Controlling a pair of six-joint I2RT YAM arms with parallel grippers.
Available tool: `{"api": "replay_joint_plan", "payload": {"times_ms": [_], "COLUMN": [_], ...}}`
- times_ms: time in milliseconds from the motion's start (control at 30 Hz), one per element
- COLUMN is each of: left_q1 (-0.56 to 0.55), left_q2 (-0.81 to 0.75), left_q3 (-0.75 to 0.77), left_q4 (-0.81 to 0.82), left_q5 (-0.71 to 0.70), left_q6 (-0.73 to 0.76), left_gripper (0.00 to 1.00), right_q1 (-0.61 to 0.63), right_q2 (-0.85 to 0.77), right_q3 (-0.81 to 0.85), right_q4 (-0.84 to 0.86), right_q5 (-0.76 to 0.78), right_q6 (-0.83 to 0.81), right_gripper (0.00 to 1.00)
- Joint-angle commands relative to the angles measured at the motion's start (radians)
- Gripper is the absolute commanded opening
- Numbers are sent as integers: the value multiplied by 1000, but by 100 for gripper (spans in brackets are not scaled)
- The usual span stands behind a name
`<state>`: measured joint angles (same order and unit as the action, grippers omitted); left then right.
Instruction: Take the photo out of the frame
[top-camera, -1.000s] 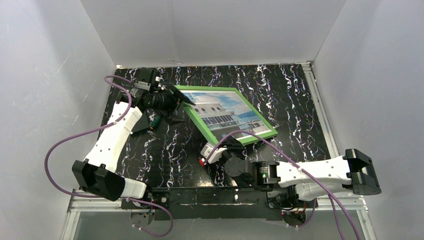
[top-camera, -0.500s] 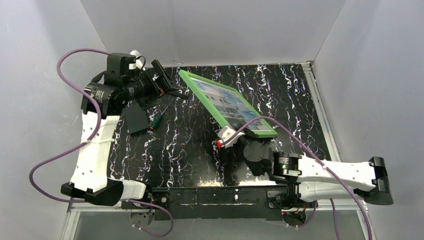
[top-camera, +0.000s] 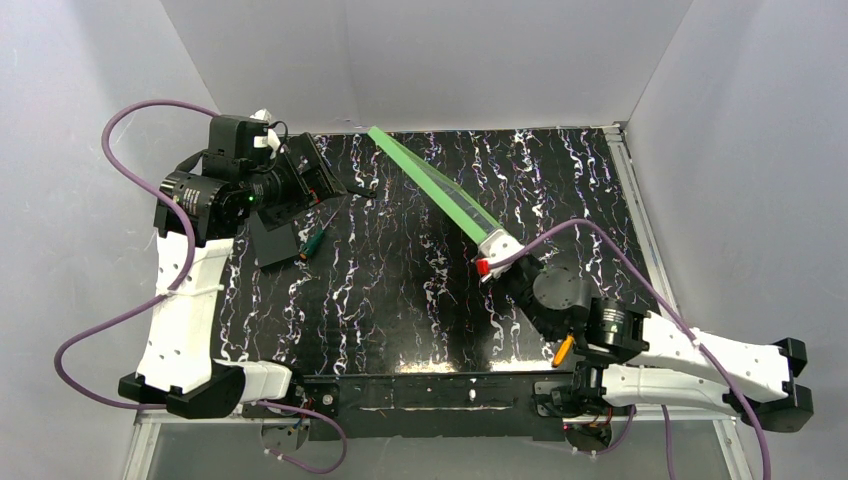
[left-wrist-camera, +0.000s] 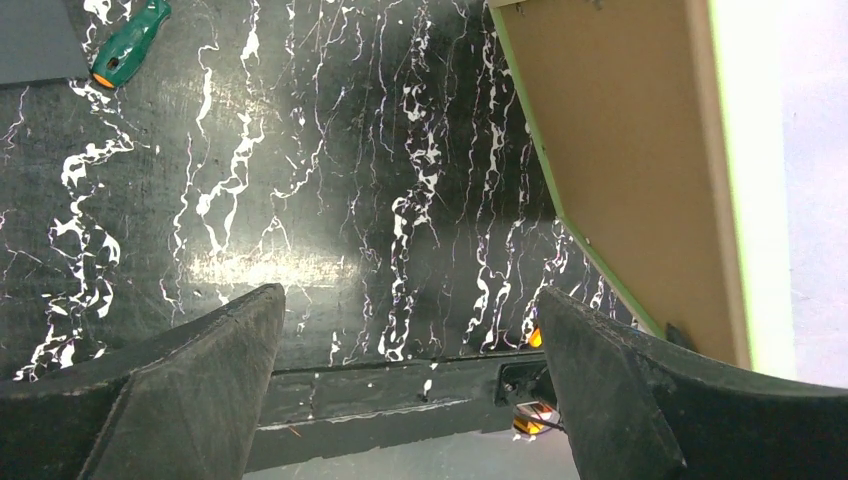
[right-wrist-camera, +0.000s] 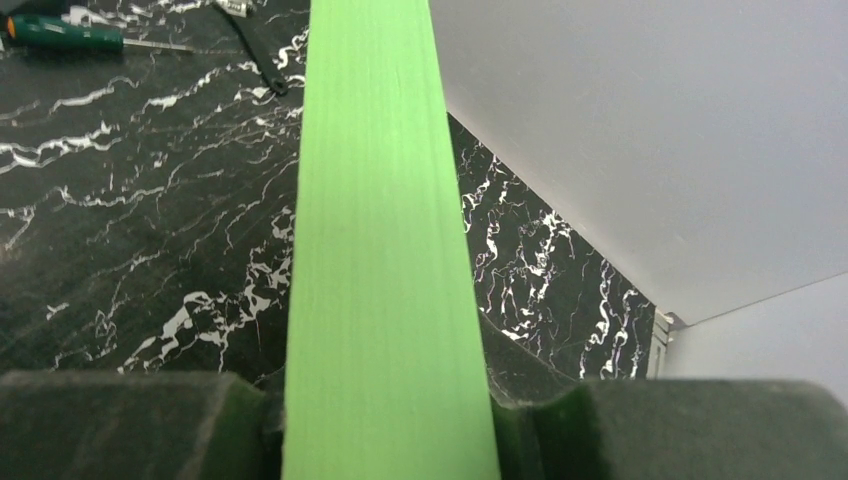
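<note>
The frame (top-camera: 432, 183) stands tilted up on edge, a thin bright green strip in the top view. My right gripper (top-camera: 495, 240) is shut on its near end; in the right wrist view the green edge (right-wrist-camera: 375, 200) runs between my closed pads, with the gripper (right-wrist-camera: 385, 400) around it. My left gripper (top-camera: 325, 180) is open and empty, raised at the back left, apart from the frame. In the left wrist view the gripper (left-wrist-camera: 408, 300) looks at the frame's back, a plain brown backing board (left-wrist-camera: 630, 150) with a green rim. The photo is almost hidden.
A green-handled screwdriver (top-camera: 312, 243) lies on the black marbled table next to a dark grey square sheet (top-camera: 272, 240), under my left arm. White walls close the back and both sides. The table's metal front rail (left-wrist-camera: 400, 385) shows between my left fingers.
My right gripper has swung the frame from lying face up to standing on edge and carried its near end right. My left gripper has let go and lifted back to the left.
</note>
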<state>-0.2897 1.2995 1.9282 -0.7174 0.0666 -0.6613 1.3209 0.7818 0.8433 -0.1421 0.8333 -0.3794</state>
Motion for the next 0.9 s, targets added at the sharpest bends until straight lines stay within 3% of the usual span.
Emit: {"api": "replay_joint_plan", "payload": {"times_ms": [0,300,400,533,700,867], "left_q1": [-2,-7,-10,-32,-67,-101], "left_q2": [-13,-21,-27,-33,-47,-68], "left_q3": [-18,-53,-79,-123,-198,-306], "left_q4": [-50,-39,-30,-7,22,56], "left_q5": [-8,15,39,76,110,142], "left_q6": [18,12,6,-4,1,3], "left_gripper": [98,98,98,98,98,98], "right_q1": [-72,-145,-244,-418,-565,-759], "right_q2": [-39,61,68,63,58,54], "right_q3": [75,283,298,280,216,128], "right_q4": [73,-192,-268,-328,-317,-281], "right_q5": [-177,-160,-164,-284,-397,-606], "right_q6": [607,759,855,919,880,845], "right_gripper": [1,1,1,1,1,1]}}
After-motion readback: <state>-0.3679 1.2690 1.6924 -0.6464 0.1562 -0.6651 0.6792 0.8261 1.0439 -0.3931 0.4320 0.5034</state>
